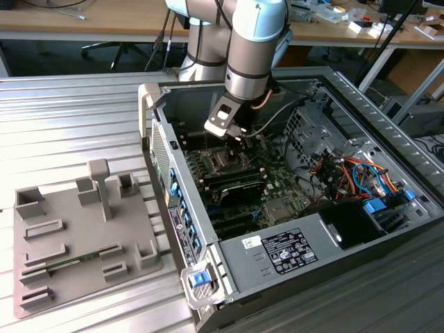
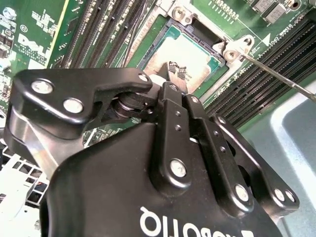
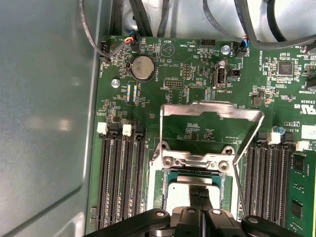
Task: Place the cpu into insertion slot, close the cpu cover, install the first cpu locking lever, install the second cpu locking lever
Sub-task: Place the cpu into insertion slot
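- In the upper middle of the exterior view, reaching steeply down into the open computer case (image 1: 158,139), with the gripper (image 1: 240,134) low over the motherboard (image 3: 177,74).
- Clenched shut, hovering right over the cpu (image 2: 190,52).
- Spotting the cpu lying flat in the insertion slot (image 3: 159,190), with the cpu cover (image 3: 212,109) tipped up, open.

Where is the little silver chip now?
In both wrist views the cpu sits in the insertion slot, under the pincer, with the open cpu cover beside it.
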Tool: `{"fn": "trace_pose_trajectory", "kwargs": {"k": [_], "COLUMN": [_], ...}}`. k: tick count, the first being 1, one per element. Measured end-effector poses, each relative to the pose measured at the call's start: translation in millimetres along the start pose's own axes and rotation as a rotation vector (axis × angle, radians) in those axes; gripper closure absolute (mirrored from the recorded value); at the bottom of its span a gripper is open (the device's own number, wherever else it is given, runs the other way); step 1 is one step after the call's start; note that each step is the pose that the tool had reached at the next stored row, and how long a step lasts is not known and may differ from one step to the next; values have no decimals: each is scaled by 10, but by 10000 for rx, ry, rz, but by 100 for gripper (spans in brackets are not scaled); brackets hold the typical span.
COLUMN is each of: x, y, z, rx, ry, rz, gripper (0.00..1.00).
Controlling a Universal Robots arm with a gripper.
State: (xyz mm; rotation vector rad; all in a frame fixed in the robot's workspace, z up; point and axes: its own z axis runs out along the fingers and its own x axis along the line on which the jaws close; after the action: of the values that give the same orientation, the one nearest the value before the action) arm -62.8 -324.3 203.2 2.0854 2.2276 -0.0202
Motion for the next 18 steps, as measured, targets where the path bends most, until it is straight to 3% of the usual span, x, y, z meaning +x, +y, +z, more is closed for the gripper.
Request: {"fn": "trace_pose_trajectory", "kwargs": {"k": [5,9,10,18], "x": [-12,-39,-43,-45], "y": [9,35,38,39], "z": [-157,-510,-567,-589], "rx": [-9,-7,-8,-8], "ry": [10,11,13,13], "rz": [1,3,2,1], "gripper": [89,89,89,89]}}
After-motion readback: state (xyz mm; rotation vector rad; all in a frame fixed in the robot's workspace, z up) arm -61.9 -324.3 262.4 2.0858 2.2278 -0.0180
